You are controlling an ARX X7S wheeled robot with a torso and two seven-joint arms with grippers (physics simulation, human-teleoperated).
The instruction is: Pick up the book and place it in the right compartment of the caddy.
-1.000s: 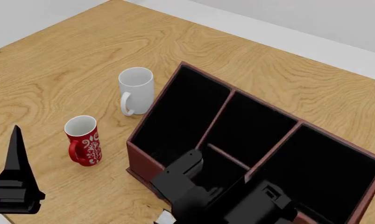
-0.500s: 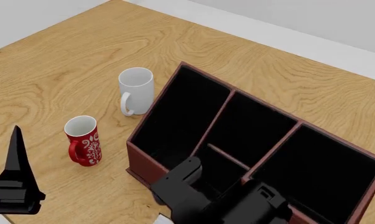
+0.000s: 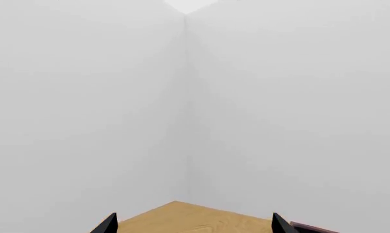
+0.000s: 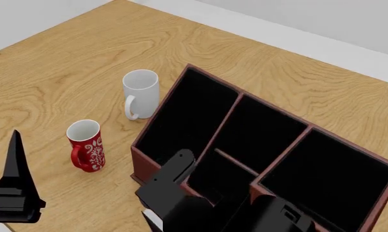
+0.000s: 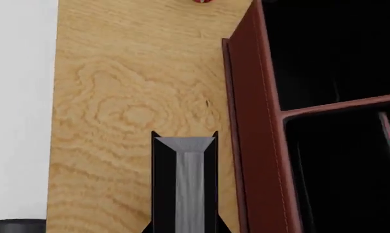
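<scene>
The right gripper [image 4: 156, 218] has been drawn back leftward off the caddy [image 4: 147, 166]; it is closed on the book [image 5: 184, 182], held above the table [image 5: 117, 97] beside the front wall, not yet over the right compartment [image 4: 329, 179]. The left gripper [image 3: 191, 225] is held open

white walls, table [image 3: 181, 218] corner, caddy [image 3: 311, 228] edge

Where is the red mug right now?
In the head view the red mug stands upright on the table, left of the caddy and nearer the robot than the white mug.
</scene>
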